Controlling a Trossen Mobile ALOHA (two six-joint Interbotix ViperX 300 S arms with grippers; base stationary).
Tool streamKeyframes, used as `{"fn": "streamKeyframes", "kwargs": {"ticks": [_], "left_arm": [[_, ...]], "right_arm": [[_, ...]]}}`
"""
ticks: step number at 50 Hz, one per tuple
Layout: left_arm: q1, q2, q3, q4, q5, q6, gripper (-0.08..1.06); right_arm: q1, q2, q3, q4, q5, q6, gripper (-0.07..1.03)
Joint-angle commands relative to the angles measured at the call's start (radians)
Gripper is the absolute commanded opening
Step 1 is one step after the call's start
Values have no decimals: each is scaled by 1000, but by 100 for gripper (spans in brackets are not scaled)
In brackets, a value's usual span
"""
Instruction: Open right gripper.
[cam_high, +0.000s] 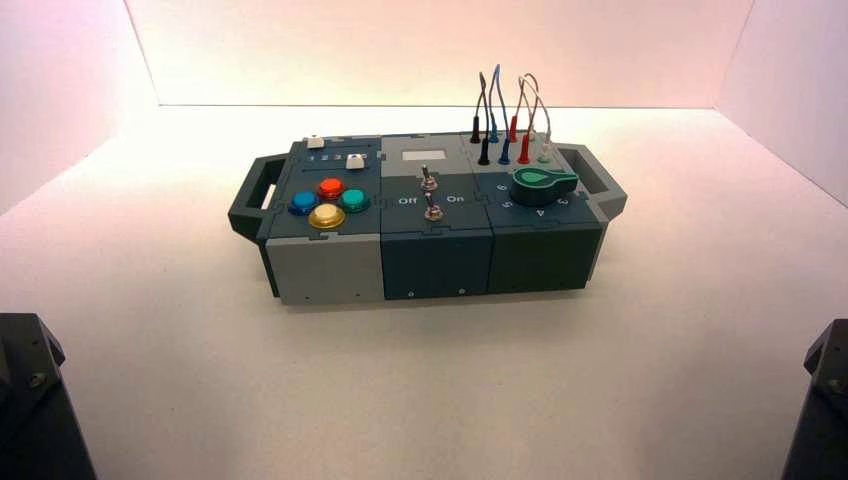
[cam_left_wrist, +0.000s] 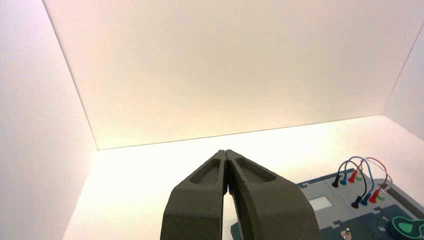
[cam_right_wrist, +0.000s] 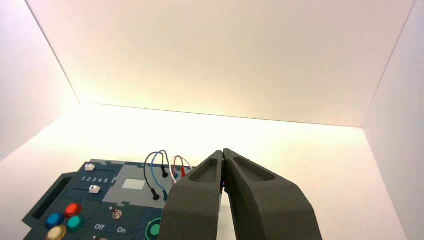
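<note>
Black, tapered right gripper (cam_right_wrist: 224, 151) is waiting shut and empty, near side, right of the dark box with coloured buttons (cam_high: 436, 265); your left gripper (cam_left_wrist: 225, 152) is idling at left. Opening the wrong side's jaws, through a mixed-up command, is your likeliest slip.

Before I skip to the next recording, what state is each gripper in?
Left gripper: closed, holding nothing.
Right gripper: closed, holding nothing.
</note>
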Motion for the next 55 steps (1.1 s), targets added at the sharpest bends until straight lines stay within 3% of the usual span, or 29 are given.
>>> {"fn": "streamKeyframes", "kwargs": {"ticks": [1,39,43,45,46,47,49,50,53,55], "left_arm": [[3,25,-17,-3,-6,0,-3],[3,67,-23,-5,-5,2,-3],[3,72,-25,-3,-5,3,-3],[3,74,-25,-5,-5,3,-3],[3,74,-25,-5,-5,3,-3],[3,74,-23,-3,-5,3,-3],[3,74,-23,-3,-5,3,-3],[3,77,-25,-3,-5,3,-3],[3,81,-25,-3,-3,3,-3],[3,83,-25,-3,-2,3,-3]], "right_arm": [[3,9,-25,2,-11,-2,-2],[3,5,-23,3,-23,-2,1],[2,-5,-18,2,-41,-2,12],[3,-9,-11,-5,-58,-3,26],[3,-9,-11,-5,-58,-3,26],[3,-17,6,-11,-92,-6,55],[2,-17,9,-14,-98,-8,60],[2,-17,25,-23,-138,-8,100],[2,-14,32,-21,-152,-8,95],[2,-14,35,-23,-152,-8,100]]}}
